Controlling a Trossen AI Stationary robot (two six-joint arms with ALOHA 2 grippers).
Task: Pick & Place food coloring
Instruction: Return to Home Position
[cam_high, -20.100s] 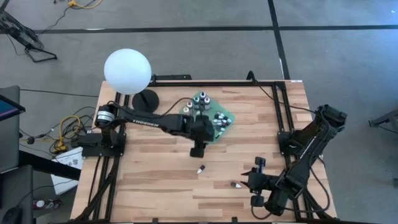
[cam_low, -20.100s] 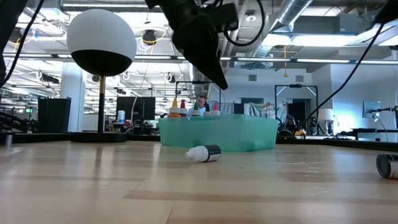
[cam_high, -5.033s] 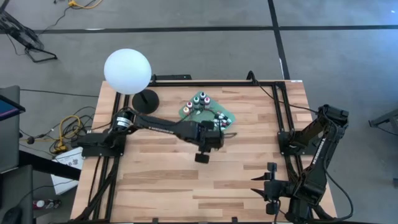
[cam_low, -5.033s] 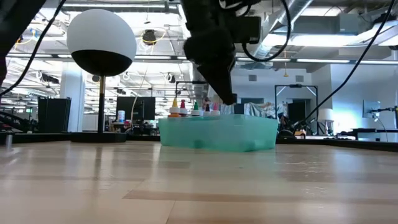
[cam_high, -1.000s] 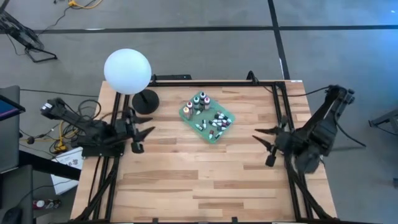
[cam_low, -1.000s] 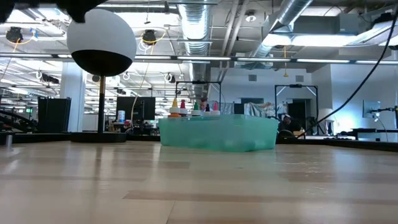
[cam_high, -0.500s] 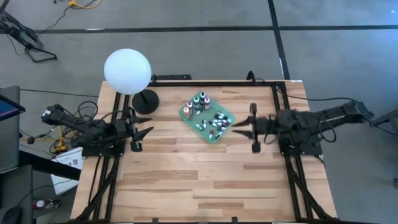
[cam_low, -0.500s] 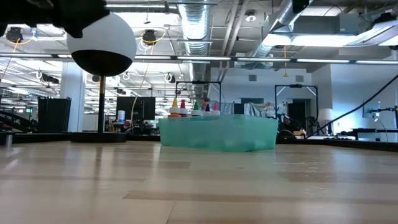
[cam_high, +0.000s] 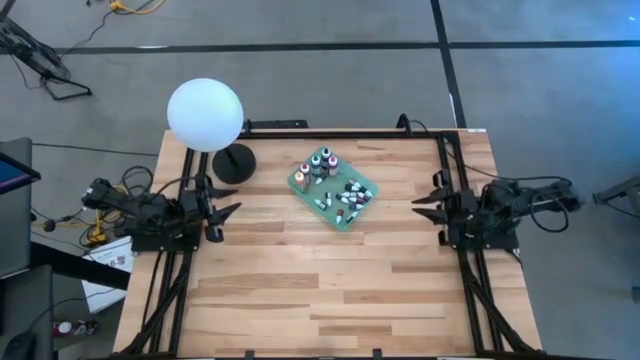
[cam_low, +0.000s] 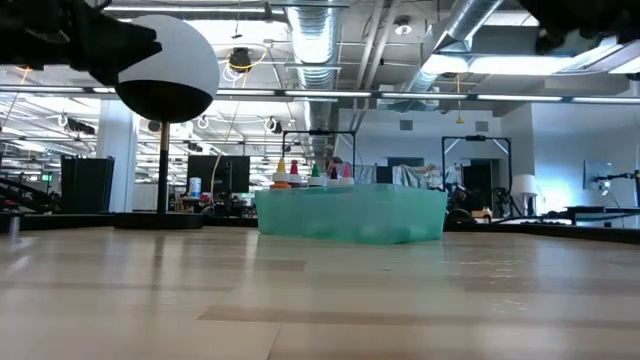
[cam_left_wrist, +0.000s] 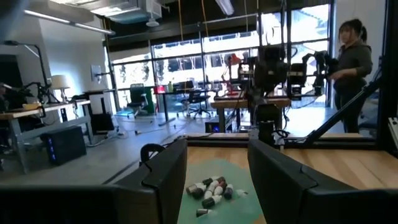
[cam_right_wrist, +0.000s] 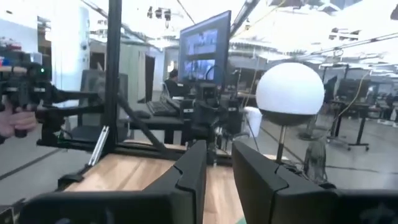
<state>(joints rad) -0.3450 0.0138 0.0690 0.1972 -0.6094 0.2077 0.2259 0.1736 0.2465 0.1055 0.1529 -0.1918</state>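
The food coloring bottles (cam_high: 338, 190) sit in the green tray (cam_high: 360, 208) at the table's far middle. Some stand upright at its far corner (cam_high: 320, 163); smaller white-tipped ones lie on its floor (cam_left_wrist: 210, 188). In the low view, coloured caps (cam_low: 313, 173) rise above the tray wall (cam_low: 350, 215). My left gripper (cam_high: 230, 210) hangs open at the table's left edge, pointing at the tray (cam_left_wrist: 231, 176). My right gripper (cam_high: 420, 205) is nearly closed at the right edge, also facing the tray. Neither holds anything.
A white globe lamp (cam_high: 205, 115) on a black base (cam_high: 233, 162) stands at the far left corner, also showing in the right wrist view (cam_right_wrist: 290, 93). Bare wooden tabletop (cam_high: 320, 280) lies near the tray. A person (cam_left_wrist: 351, 59) stands beyond the table's right side.
My right gripper swung from the near right part of the table toward the far edge, reached out toward the tray, then drew back to the right edge. My left gripper drew back from the tray to the left edge. The tray has not moved, but the two bottles that lay loose on the tabletop are gone from it.
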